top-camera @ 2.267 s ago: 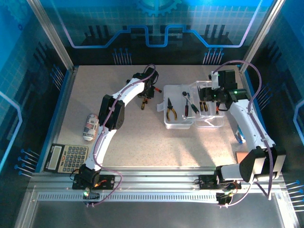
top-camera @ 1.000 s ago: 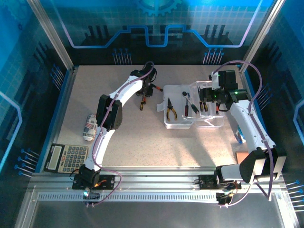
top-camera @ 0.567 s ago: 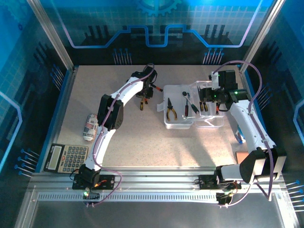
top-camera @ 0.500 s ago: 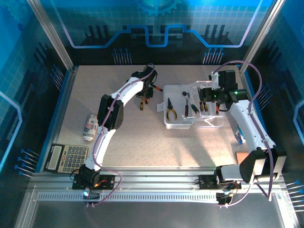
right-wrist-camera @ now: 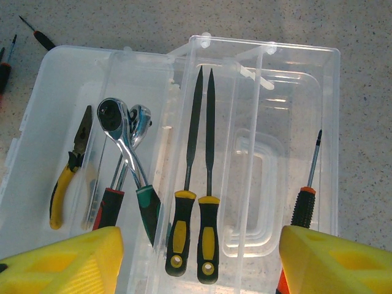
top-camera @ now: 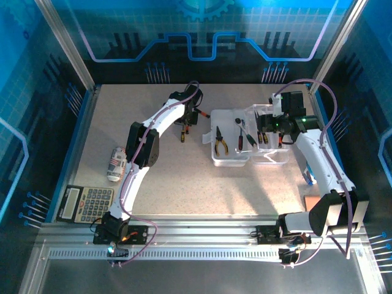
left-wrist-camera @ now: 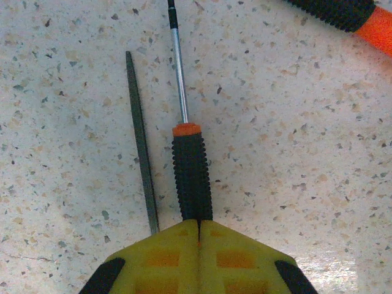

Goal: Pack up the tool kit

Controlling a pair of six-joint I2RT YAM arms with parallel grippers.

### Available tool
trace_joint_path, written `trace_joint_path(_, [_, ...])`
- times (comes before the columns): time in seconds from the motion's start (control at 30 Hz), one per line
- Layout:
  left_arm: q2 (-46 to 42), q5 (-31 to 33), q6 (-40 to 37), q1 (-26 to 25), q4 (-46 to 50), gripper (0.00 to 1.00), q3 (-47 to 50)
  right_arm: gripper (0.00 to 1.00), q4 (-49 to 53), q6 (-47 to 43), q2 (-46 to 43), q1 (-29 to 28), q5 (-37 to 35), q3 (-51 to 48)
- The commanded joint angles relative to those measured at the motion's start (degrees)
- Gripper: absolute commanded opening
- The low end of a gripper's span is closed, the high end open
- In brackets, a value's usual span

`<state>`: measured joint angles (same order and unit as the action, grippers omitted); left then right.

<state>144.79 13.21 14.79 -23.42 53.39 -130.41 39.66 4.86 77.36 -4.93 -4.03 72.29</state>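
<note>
Noting the layout against one landmark: the clear case (top-camera: 231,157), which lies open on the table (top-camera: 184,184) with its lid folded out to its right side.

Left gripper (left-wrist-camera: 198,225): yellow fingers pressed together with only a seam between them, empty, over the butt end of a black-and-orange screwdriver (left-wrist-camera: 191,174). The screwdriver lies flat on the speckled table, left of the case and apart from it, with its shaft pointing away from the gripper. A thin dark file (left-wrist-camera: 141,141) lies just beside it, nearly parallel and not touching. A second black-and-orange handle (left-wrist-camera: 343,12) lies a little apart, on the screwdriver's other side.

Right gripper (right-wrist-camera: 200,242): fingers spread wide, hanging above the case roughly over the line where base and lid meet.

Case contents, from the right wrist view:
- yellow-handled pliers (right-wrist-camera: 66,177) lie at the far left of the base;
- two ratchet wrenches (right-wrist-camera: 122,131) lie next to the pliers, with their heads overlapping;
- two yellow-and-black files (right-wrist-camera: 196,184) lie side by side near the hinge line;
- an orange-collared screwdriver (right-wrist-camera: 304,205) lies along the lid's right edge. I cannot tell whether it rests inside the lid or beneath it on the table.
</note>
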Motion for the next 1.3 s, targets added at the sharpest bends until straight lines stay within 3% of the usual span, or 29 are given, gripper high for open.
trace_joint_path(0.0, [-0.9,-2.7,-1.1,-0.1,0.8,0.00,0.9,0.70,1.4,-0.5,-0.9,-0.6,1.0,0.1])
trace_joint_path(0.37, [-18.2,-10.9,-1.5,-0.1,-3.3,0.00,7.9,0.71,2.0,0.3,-3.3,-0.3,5.6,1.1])
trace_joint_path(0.47, [-20.4,-9.7,-2.1,-0.1,-3.9,0.00,9.5,0.71,1.8,0.6,-3.5,-0.1,6.5,1.3])
trace_joint_path(0.57, [-18.0,-7.6,-3.0,0.1,-2.7,0.01,8.3,0.71,1.5,0.7,-3.3,-0.1,7.2,1.4])
trace_joint_path(0.7, [-12.8,-7.1,-2.7,0.3,-1.9,0.27,6.0,0.71,1.4,0.7,-3.2,-0.1,7.4,0.9])
trace_joint_path(0.9, [-7.0,-6.2,-1.6,0.3,-2.7,0.47,2.9,0.71,1.5,0.5,-3.5,0.0,7.2,0.6])
trace_joint_path(1.03, [-4.6,-3.9,-1.5,0.4,-4.1,0.48,2.4,0.72,1.4,0.3,-3.3,0.2,7.3,0.2])
trace_joint_path(1.27, [-0.8,-2.4,-0.9,0.9,-4.3,0.41,1.7,0.72,1.0,0.3,-3.3,0.6,7.6,-0.6])
